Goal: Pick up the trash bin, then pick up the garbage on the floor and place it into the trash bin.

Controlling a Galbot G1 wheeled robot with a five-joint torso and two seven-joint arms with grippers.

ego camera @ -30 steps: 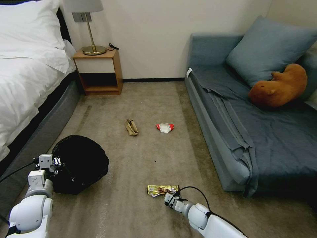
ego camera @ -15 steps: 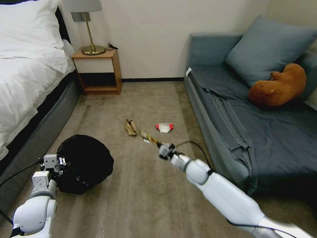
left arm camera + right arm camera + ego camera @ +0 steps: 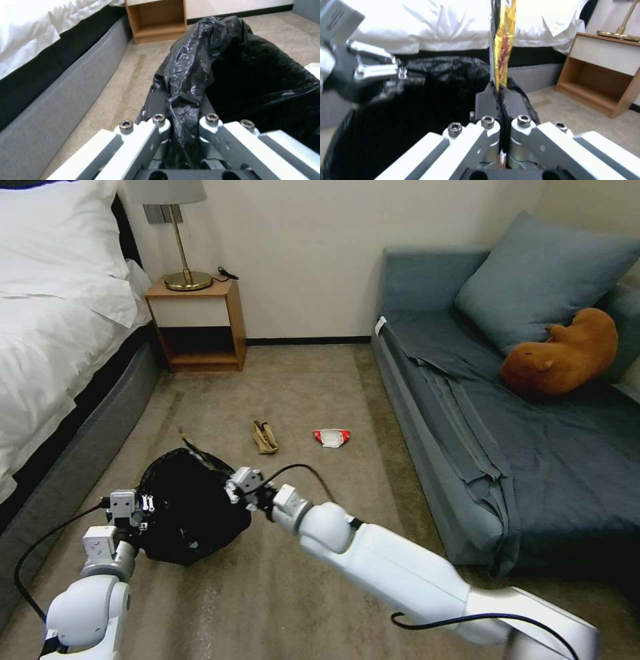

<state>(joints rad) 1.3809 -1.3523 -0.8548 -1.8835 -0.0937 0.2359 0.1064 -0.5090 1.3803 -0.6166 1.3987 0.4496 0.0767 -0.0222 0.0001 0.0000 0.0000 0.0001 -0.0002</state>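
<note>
Bedroom floor scene. The left gripper (image 3: 181,120) is clamped on the rim of the black-bagged trash bin (image 3: 190,503), which is held tilted above the carpet (image 3: 300,593) near the bed (image 3: 47,353). The right gripper (image 3: 500,100), fingers pressed together on the yellow snack wrapper (image 3: 503,45), hovers over the bin's open mouth; the wrapper stands up from the fingertips. A tan crumpled scrap (image 3: 265,437) and a red-and-white wrapper (image 3: 332,437) lie apart on the carpet between nightstand (image 3: 197,323) and sofa (image 3: 507,407).
</note>
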